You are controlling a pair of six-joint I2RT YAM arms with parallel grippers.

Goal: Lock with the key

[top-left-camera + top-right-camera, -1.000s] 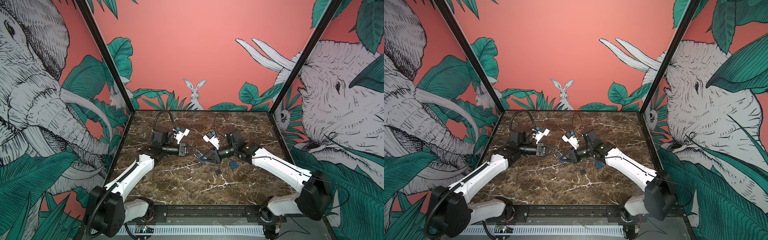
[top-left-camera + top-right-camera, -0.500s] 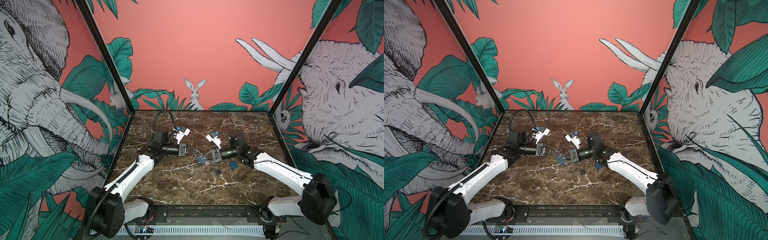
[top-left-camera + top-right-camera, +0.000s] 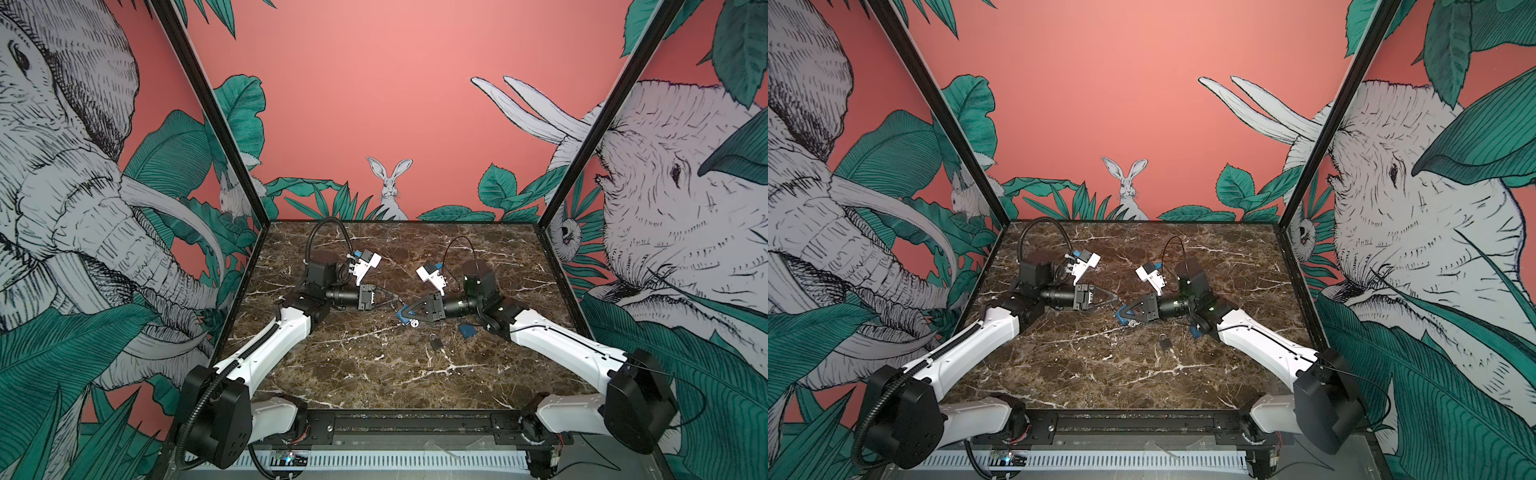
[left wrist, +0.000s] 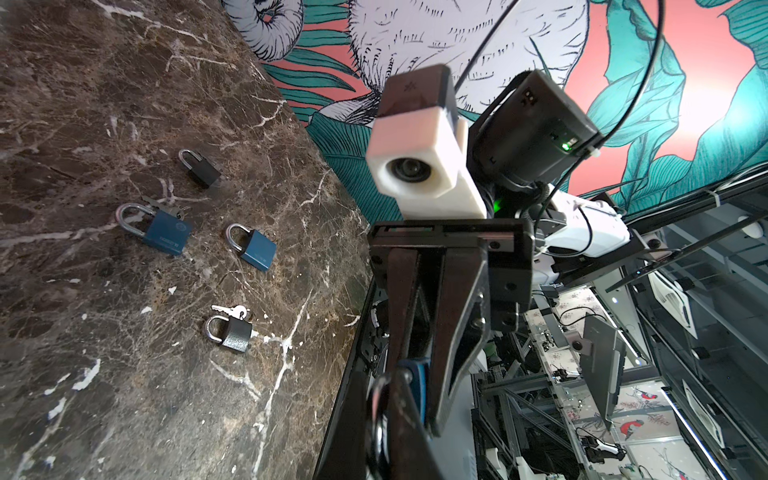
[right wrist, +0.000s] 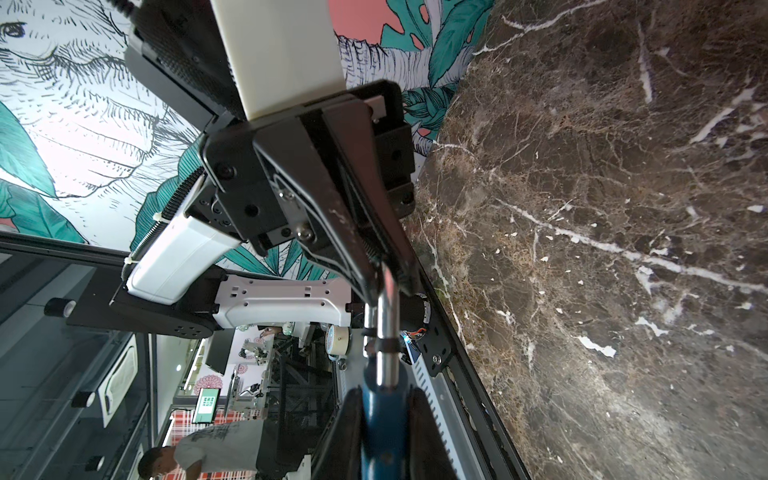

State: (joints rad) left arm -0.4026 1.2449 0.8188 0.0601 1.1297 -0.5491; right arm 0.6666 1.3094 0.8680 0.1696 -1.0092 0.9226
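Over the marble table (image 3: 374, 374), mid-span: left gripper (image 3: 395, 297) and right gripper (image 3: 402, 312) meet tip to tip, with both arms low and reaching inward.
Held padlock (image 5: 382, 411): blue body and steel shackle (image 5: 386, 316). It is carried clear of the table between the two grippers.
Left gripper, fingers (image 5: 332, 208): pressed together on the crown of the shackle, as the right wrist view shows.
Right gripper, fingers (image 5: 343, 440): pinching the blue body from both sides, with the shackle pointing out past the tips.
Silver piece (image 3: 413, 323): just beneath the held padlock in both top views. It is too small to tell whether it is a key or what it hangs from.
Near black padlock (image 4: 232, 334): lying flat on the table, toward the front of it and below the right gripper in a top view (image 3: 435, 343).
Silver key (image 4: 228, 309): flat on the table, just beside that padlock's shackle.
Small blue padlock (image 4: 255, 249): lying flat, close beside the right arm in a top view (image 3: 467, 330).
Large blue padlock (image 4: 164, 232): lying flat, with dark keys (image 4: 166, 205) gathered at its shackle. It shows in the left wrist view only.
Far black padlock (image 4: 203, 170): lying flat, apart from the others. It shows in the left wrist view only.
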